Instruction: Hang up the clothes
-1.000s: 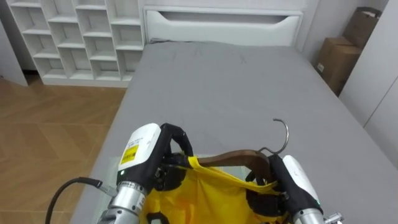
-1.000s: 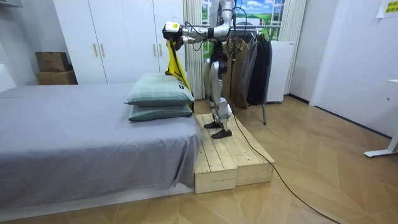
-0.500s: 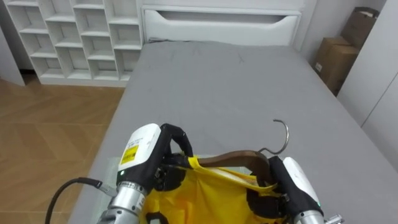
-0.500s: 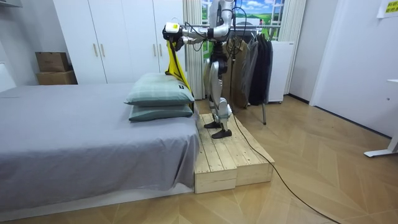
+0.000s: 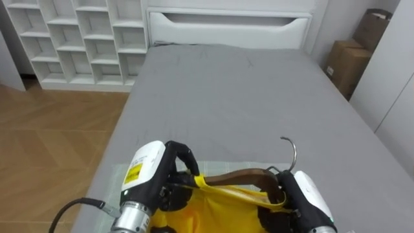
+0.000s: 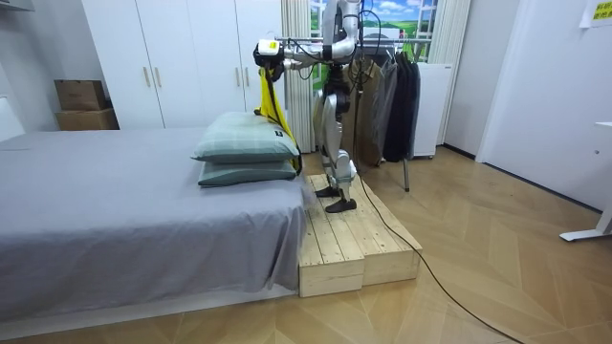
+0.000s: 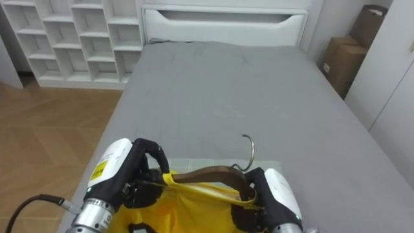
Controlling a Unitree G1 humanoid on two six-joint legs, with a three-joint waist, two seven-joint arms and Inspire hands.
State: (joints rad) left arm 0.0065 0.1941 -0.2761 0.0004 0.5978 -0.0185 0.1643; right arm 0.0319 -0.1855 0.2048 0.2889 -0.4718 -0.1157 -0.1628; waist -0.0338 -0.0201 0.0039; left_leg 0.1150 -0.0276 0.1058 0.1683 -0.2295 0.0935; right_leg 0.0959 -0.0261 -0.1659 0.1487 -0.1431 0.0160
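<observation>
Left eye view: yellow garment (image 5: 220,210) is already on the wooden hanger (image 5: 236,176), held over the near end of the bed (image 5: 226,84). Left hand (image 5: 173,176) is curled round one hanger end and right hand (image 5: 297,204) round the middle, by the base of the hook. The hook (image 5: 292,150) points up, free. Dressing the hanger looks done; hooking it on a rail is left.

Room view adds the clothes rack (image 6: 382,57) behind the robot, which stands on a wooden platform (image 6: 349,239) facing the pillows (image 6: 244,148). Probably needs a turn.
</observation>
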